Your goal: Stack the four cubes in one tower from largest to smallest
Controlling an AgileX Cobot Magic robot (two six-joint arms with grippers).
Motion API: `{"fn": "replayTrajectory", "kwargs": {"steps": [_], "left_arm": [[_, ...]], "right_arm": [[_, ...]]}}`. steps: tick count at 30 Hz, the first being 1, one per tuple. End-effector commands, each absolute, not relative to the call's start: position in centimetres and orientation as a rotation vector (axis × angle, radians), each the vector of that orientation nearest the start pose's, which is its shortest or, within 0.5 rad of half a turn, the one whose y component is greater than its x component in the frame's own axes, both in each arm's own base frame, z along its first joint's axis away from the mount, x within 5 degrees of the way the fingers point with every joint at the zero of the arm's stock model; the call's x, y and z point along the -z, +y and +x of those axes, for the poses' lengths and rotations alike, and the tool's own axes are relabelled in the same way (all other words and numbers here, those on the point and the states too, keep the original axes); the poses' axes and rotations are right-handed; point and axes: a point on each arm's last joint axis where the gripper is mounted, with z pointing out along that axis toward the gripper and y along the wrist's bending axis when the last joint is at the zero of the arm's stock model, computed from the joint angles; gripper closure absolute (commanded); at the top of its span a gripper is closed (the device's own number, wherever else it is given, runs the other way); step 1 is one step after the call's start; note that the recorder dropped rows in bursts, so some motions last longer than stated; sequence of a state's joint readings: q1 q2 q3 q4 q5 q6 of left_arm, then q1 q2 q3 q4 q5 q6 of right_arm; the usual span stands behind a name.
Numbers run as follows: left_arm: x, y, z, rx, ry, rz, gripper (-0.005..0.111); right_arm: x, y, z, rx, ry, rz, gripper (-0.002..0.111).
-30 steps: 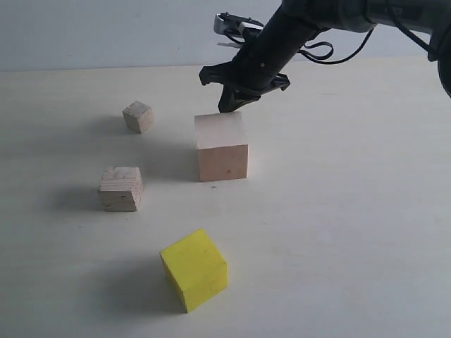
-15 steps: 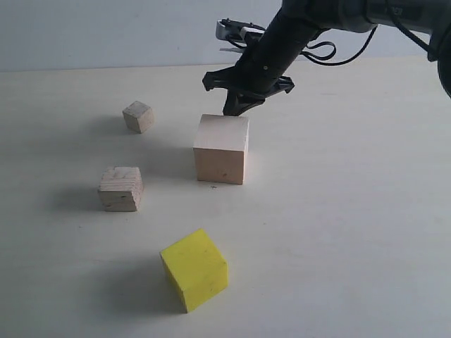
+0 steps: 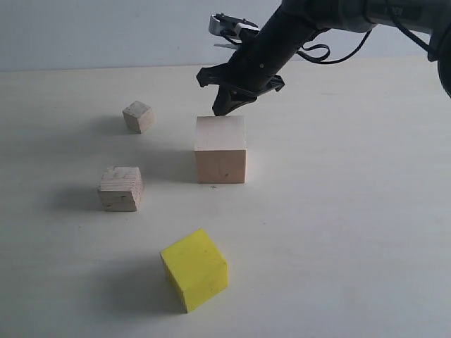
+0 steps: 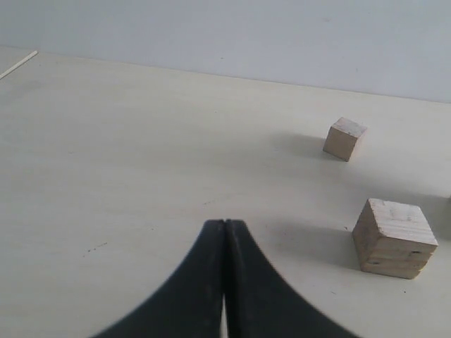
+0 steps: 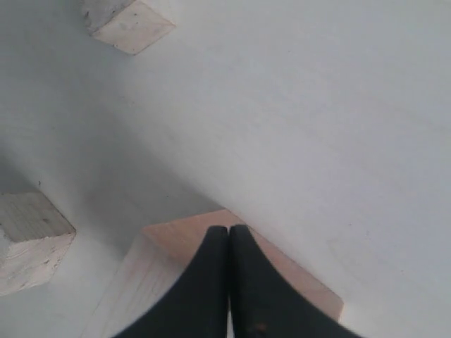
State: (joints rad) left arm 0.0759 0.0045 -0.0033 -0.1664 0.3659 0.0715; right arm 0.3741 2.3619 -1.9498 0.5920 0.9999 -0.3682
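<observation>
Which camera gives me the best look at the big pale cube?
The exterior view: the big pale cube stands whole there, top and front face plain. The right wrist view shows only part of its top and of one side, partly hidden by the shut right pincer. The left wrist view does not show it.

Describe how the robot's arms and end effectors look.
The right arm is black, with looped black cables and a small white part near the wrist. The right end effector and left end effector each have two black fingers, curved and tapering to a point.
</observation>
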Motion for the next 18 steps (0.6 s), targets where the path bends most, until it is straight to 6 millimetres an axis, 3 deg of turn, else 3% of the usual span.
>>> {"fn": "replayTrajectory", "kwargs": {"steps": [1,9,18], "left_arm": [[-18.1,-0.2,5.3,0.066,1.84,-0.103,0.107],[-18.1,-0.2,5.3,0.066,1.84,-0.103,0.107],[-18.1,-0.2,5.3,0.065,1.839,-0.101,0.107]], "right_arm": [[-16.1,22.4,44.7,-0.786,2.722,-0.688,0.108],[-16.8,22.2,44.7,-0.768,2.709,-0.7,0.108],[-21.9,20.3,44.8,-0.53,2.613,-0.683,0.108]]}}
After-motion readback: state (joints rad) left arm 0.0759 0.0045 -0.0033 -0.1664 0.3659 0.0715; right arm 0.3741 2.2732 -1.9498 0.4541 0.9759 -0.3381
